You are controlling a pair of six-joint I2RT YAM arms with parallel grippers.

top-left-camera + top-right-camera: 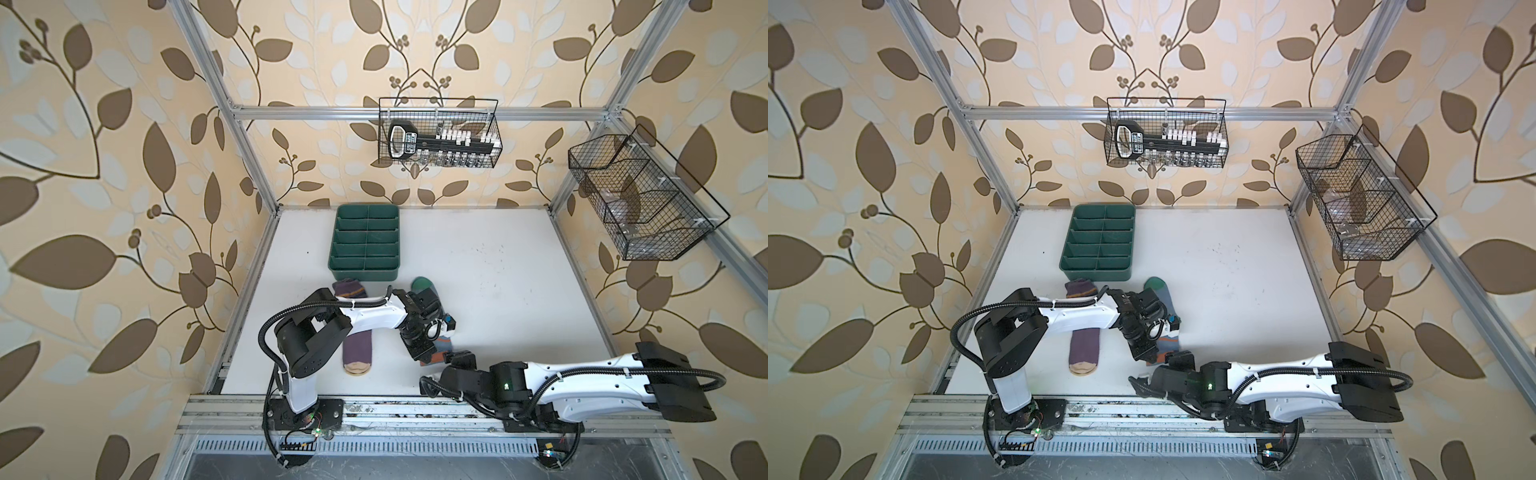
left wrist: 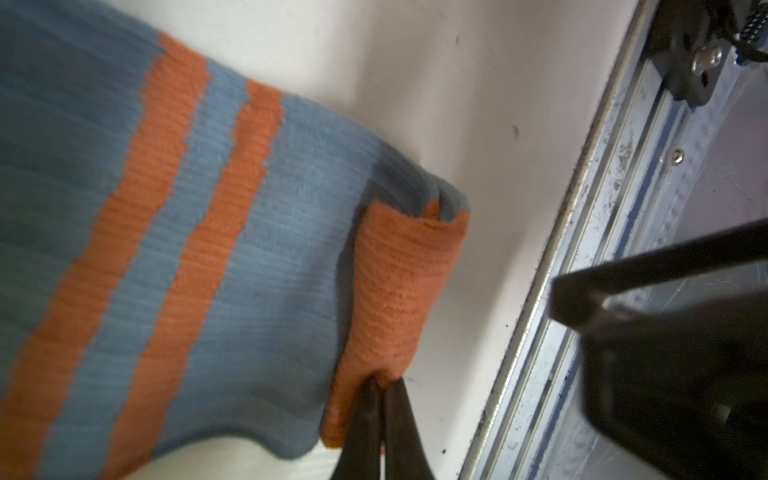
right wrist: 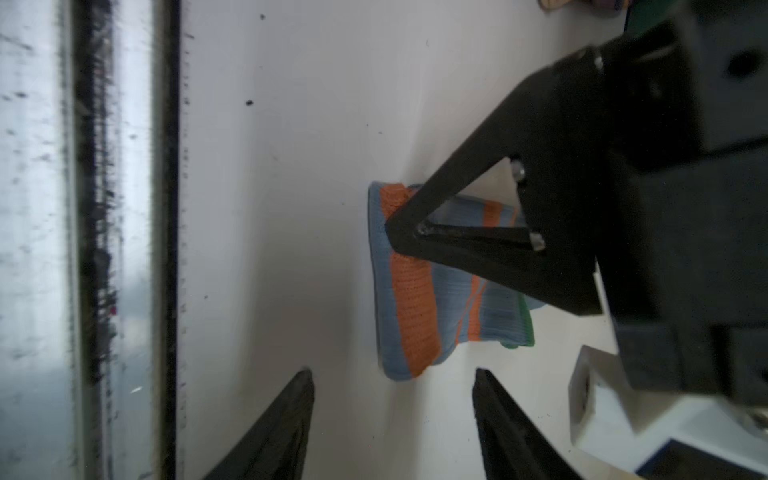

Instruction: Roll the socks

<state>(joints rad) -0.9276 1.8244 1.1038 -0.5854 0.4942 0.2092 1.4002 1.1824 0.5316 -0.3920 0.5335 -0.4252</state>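
Left wrist view: left claw (image 2: 380, 382) pinches the blue sock (image 2: 291, 249) by its cuff (image 2: 399, 282).
Right claw (image 3: 394, 376) hovers spread; roll tight, evenly.

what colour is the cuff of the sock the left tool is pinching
Orange; the cuff shows best in the left wrist view, pinched by the shut left tool.

Soft even light; wrist views blurred; edges warped.
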